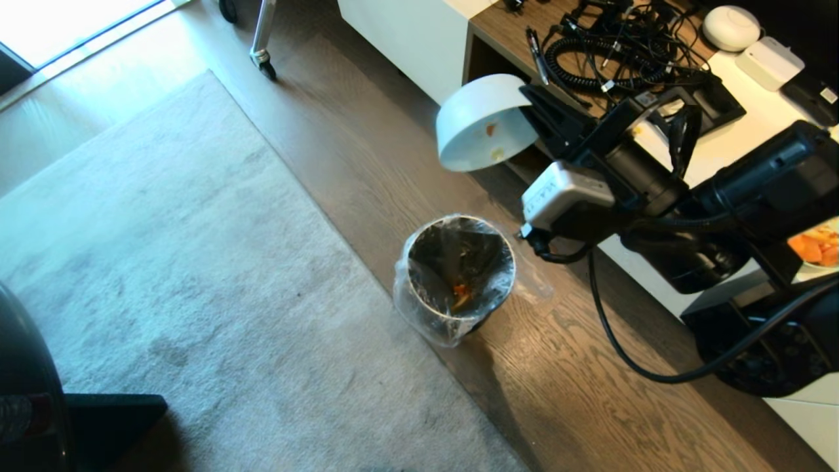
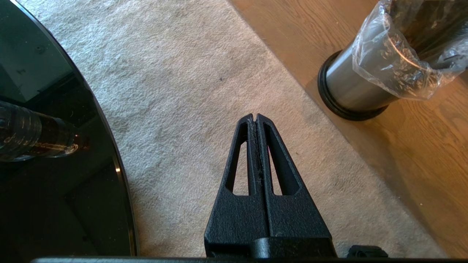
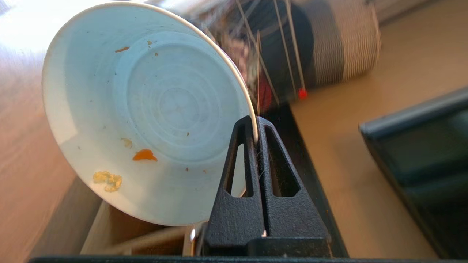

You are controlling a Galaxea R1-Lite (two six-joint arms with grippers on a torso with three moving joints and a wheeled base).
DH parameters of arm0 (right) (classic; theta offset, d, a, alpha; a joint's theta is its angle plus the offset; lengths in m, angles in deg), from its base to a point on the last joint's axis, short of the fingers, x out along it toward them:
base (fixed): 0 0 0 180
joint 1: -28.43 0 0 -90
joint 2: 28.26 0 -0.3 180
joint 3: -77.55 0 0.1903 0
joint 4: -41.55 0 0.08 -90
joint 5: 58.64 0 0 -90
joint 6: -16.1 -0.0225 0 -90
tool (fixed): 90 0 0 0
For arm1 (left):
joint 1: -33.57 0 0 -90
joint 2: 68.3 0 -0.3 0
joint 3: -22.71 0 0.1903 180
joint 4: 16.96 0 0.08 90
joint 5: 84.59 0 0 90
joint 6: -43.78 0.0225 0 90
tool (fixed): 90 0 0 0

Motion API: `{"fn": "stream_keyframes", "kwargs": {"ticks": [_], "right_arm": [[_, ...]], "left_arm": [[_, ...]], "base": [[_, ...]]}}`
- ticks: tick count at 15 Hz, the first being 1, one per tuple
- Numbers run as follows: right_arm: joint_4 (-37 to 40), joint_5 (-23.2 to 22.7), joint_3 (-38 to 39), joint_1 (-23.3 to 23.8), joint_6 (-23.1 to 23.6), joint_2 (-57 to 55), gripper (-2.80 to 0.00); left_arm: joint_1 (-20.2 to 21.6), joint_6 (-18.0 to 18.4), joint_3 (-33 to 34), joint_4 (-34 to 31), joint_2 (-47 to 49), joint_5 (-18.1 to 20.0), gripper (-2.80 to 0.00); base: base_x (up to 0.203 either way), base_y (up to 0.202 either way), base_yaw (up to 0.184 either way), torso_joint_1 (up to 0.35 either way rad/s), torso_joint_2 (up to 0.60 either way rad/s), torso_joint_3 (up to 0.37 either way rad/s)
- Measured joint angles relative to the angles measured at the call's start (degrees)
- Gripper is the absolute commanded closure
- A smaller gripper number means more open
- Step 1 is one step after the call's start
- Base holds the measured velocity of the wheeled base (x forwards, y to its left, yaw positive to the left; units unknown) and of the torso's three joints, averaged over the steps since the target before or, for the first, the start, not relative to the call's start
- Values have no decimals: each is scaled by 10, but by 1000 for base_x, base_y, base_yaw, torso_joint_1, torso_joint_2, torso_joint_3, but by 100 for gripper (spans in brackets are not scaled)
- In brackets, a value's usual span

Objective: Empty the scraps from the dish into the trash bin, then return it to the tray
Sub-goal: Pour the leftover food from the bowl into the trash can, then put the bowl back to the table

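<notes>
Two or three scraps (image 3: pixel 144 155) cling inside the dish (image 1: pixel 483 122), pinched by its rim in the clamped right gripper (image 3: pixel 255 136) above and beyond the trash bin (image 1: pixel 459 275), so they may drop on the floor.

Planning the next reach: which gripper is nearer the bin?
Right. The right gripper holds the dish above and just beyond the bin; the left gripper is shut over the rug, off to the bin's side.
</notes>
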Motion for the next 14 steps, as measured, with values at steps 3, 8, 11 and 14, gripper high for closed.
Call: {"fn": "stream_keyframes", "kwargs": {"ticks": [3, 8, 11, 14], "right_arm": [[0, 102, 31, 0, -20, 16, 0], [0, 304, 109, 4, -89, 54, 0], [59, 331, 129, 38, -149, 75, 0], [106, 331, 157, 89, -231, 86, 0]], "left_arm": [[0, 0, 0, 0, 0, 0, 0], [0, 0, 0, 0, 0, 0, 0], [0, 0, 0, 0, 0, 0, 0], [0, 0, 0, 0, 0, 0, 0]], "base": [[0, 0, 0, 0, 0, 0], [0, 0, 0, 0, 0, 0], [0, 0, 0, 0, 0, 0], [0, 0, 0, 0, 0, 0]]}}
